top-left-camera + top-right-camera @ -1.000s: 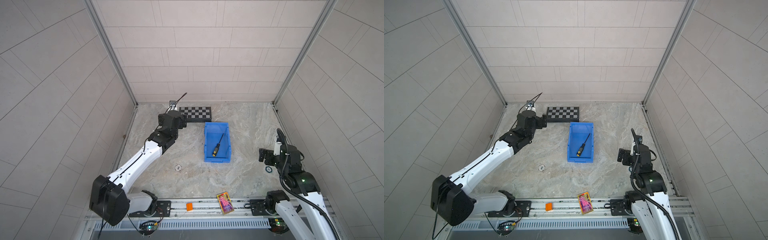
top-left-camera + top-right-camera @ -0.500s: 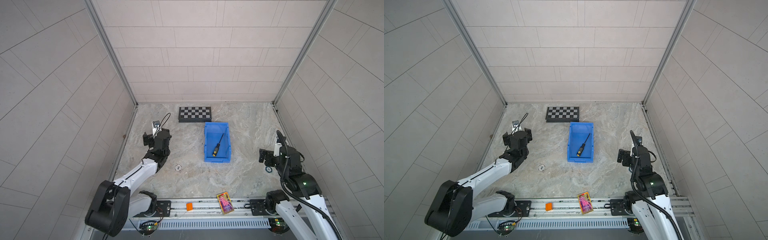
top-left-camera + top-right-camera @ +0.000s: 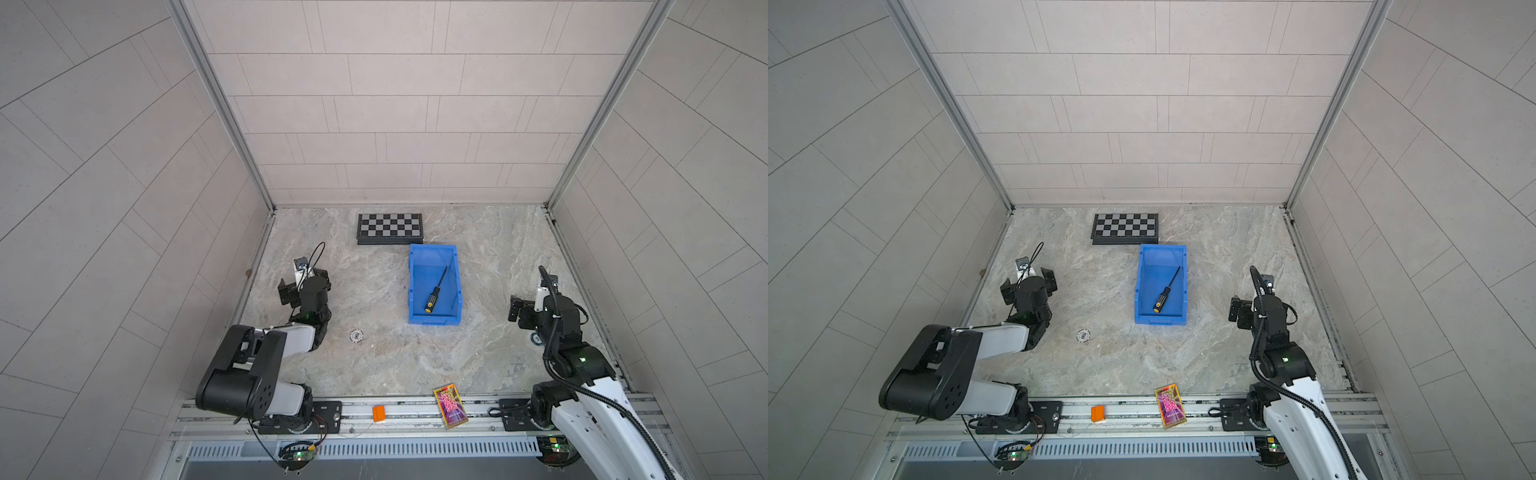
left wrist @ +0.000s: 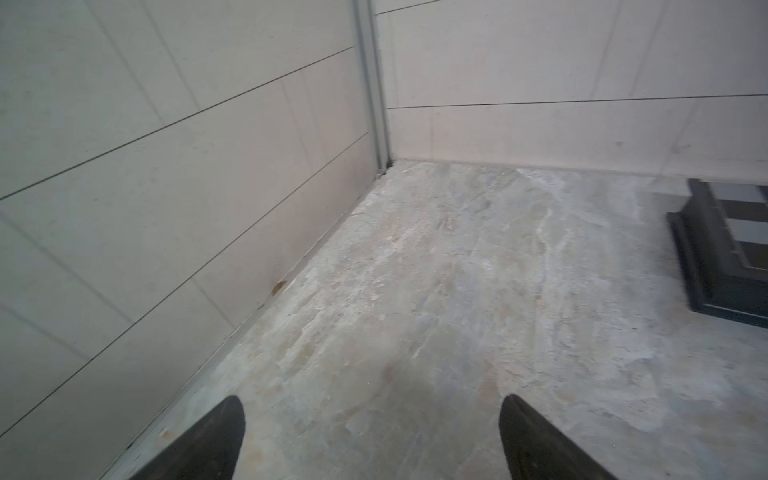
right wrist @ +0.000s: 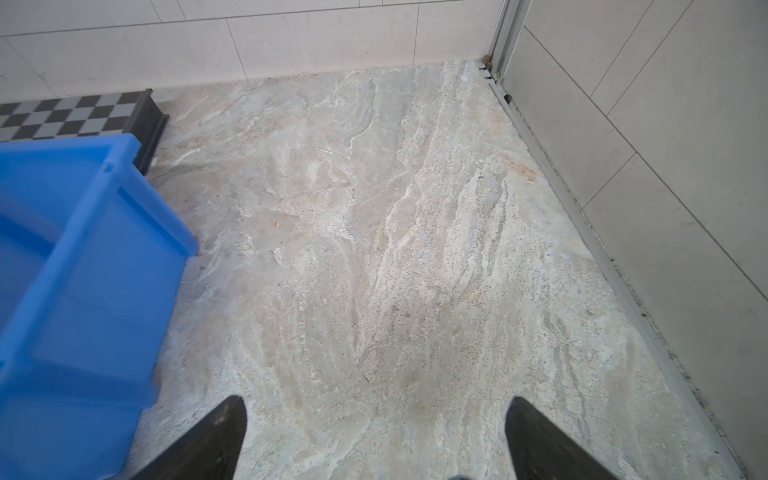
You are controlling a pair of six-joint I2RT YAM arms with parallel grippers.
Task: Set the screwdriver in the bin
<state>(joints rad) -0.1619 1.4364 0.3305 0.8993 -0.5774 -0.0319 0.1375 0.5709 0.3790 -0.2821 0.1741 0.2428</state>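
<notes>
We see the screwdriver (image 3: 435, 291) lying diagonally inside the bin (image 3: 412, 286), near the middle of the table (image 3: 498, 353). Our left gripper (image 4: 370, 415) and right gripper (image 5: 374, 415) both have jaws spread wide, holding nothing.

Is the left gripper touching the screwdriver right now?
Apart. Both top views show bare table between the left gripper and the bin where the screwdriver lies.

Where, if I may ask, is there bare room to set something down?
Bare marble: ahead of the left claw toward the corner, and between the bin and the right claw. Crowded only where the chessboard nears the bin's far end.
</notes>
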